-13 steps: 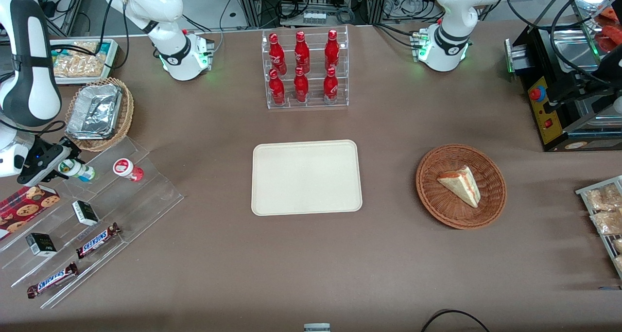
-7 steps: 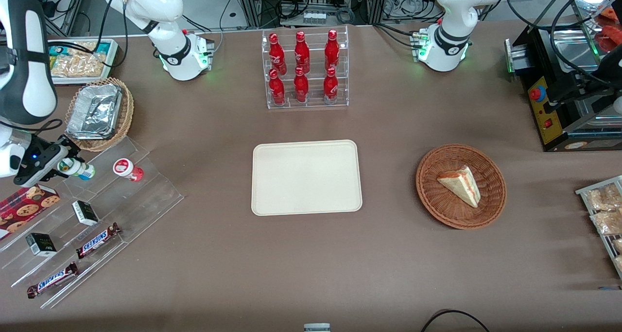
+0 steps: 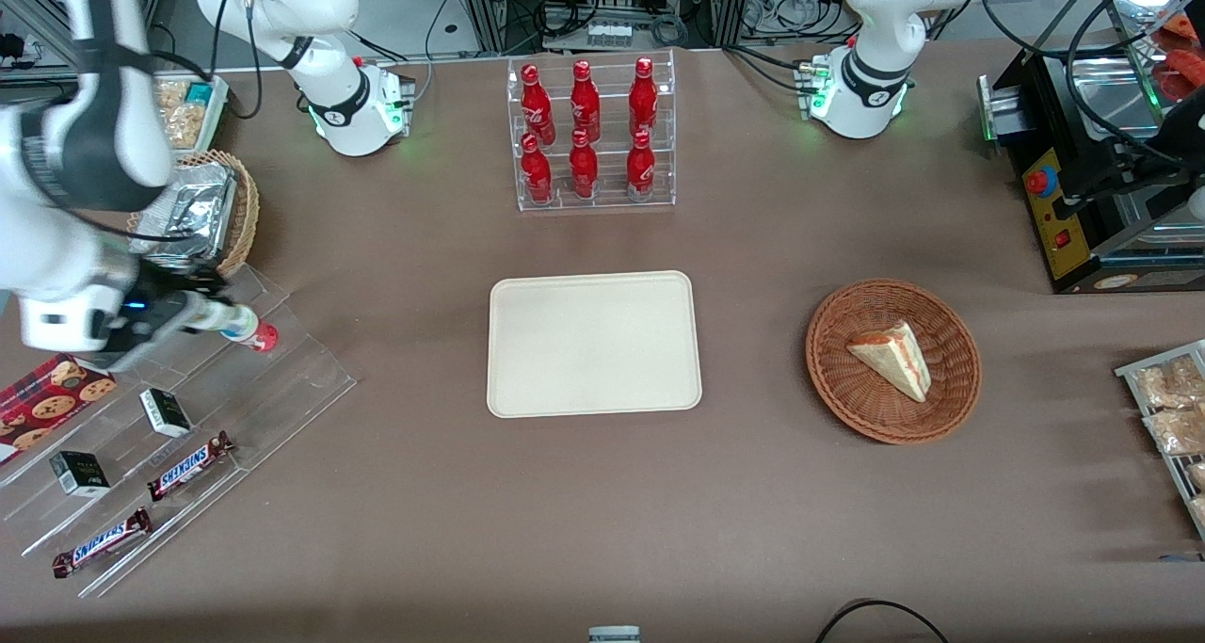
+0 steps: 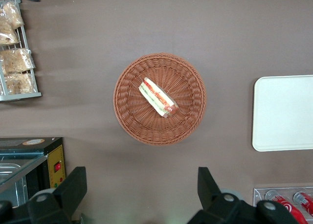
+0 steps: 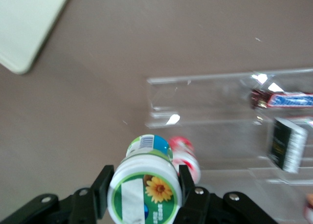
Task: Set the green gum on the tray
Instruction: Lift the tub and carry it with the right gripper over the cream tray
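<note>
My right gripper (image 3: 200, 312) is shut on the green gum (image 3: 224, 318) and holds it above the top step of the clear acrylic stand (image 3: 282, 379) at the working arm's end of the table. In the right wrist view the gum (image 5: 145, 192) shows its white lid with a green sunflower label, clamped between both black fingers (image 5: 102, 189). The red-and-white lidded canister (image 3: 263, 337) stands on the stand right beside the held gum; it also shows in the wrist view (image 5: 188, 160). The cream-beige tray (image 3: 595, 344) lies bare at the table's middle, with one corner in the wrist view (image 5: 27, 23).
The stand also carries two Snickers bars (image 3: 188, 464), small black boxes (image 3: 166, 411) and a cookie box (image 3: 52, 389). A wicker basket with foil trays (image 3: 202, 215) is close to my arm. A rack of red bottles (image 3: 588, 135) and a sandwich basket (image 3: 892, 361) flank the tray.
My gripper has lifted the green gum off the stand and carried it sideways toward the tray's end, now beside the red-lidded canister. The arm has swung and risen.
</note>
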